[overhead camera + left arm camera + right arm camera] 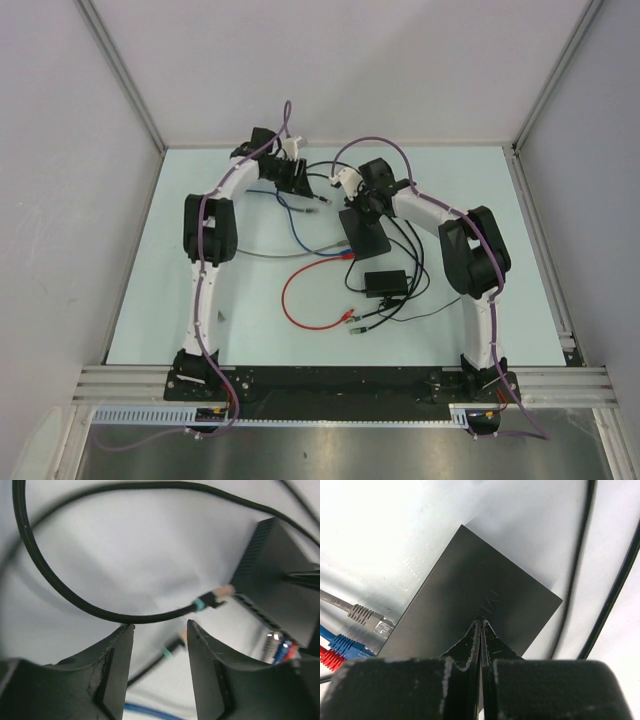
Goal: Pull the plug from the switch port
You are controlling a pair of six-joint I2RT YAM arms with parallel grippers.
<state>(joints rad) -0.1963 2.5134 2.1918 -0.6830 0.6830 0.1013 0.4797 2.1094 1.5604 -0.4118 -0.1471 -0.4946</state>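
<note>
The switch (365, 232) is a flat black box in the middle of the table. Grey (370, 619), blue (345, 644) and red (327, 656) plugs sit in its port edge. My right gripper (481, 622) is shut, with its tips resting on the switch's top (485, 585). My left gripper (160, 624) is open and empty, left of the switch (280, 585). A black cable's plug with a teal band (212, 600) lies just ahead of it. The plug's tip is just clear of the switch's corner; it is out of the switch.
A smaller black box (386, 283) with thin black leads lies nearer the arms. A red cable (300, 300) loops on the table in front. A second teal-banded black plug (172, 647) and a blue cable (150, 712) lie loose under the left gripper.
</note>
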